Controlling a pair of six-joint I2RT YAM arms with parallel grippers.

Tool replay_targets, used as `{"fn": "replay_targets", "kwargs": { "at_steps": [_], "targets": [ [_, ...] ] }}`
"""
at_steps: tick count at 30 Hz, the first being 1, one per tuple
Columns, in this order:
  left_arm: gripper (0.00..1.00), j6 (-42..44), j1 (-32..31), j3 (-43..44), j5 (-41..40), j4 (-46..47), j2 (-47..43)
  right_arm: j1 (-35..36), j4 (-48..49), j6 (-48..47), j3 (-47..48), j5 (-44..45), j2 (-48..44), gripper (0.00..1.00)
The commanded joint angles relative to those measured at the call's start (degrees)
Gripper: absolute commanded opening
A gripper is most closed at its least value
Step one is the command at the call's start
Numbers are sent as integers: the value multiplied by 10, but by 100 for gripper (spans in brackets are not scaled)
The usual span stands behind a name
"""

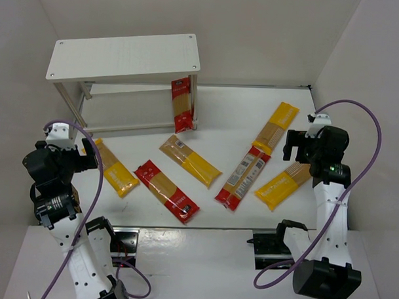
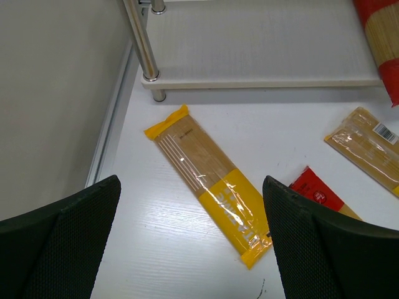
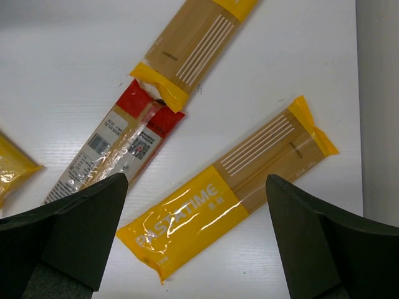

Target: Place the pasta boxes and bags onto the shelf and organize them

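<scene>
My left jaws and right jaws gape empty; the yellow pack (image 3: 227,194) between my right jaws looks light, slick, brittle, so pinch mid-length.

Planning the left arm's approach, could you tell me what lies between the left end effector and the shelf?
A yellow spaghetti pack lies flat there, apart from the shelf; left wrist view.

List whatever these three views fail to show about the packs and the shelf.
Top external: the shelf top board hides part of its lower tier, so how the leaning red pack is supported is unclear.
Left wrist: a second red pack is mostly behind a finger of the left gripper.
Right wrist: the barcoded red pack has print too small to read, and its lower end is behind the right gripper.
</scene>
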Motion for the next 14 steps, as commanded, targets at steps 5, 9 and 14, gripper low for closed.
{"fn": "replay_targets", "kwargs": {
  "at_steps": [5,9,14],
  "targets": [
    [100,10,4,11,16,9,-11,-4,19,-6,3,-6,-5,100],
    [100,10,4,11,16,9,-11,-4,19,-6,3,-6,-5,100],
    [100,10,4,11,16,9,-11,-4,19,-6,3,-6,-5,100]
  ]
}}
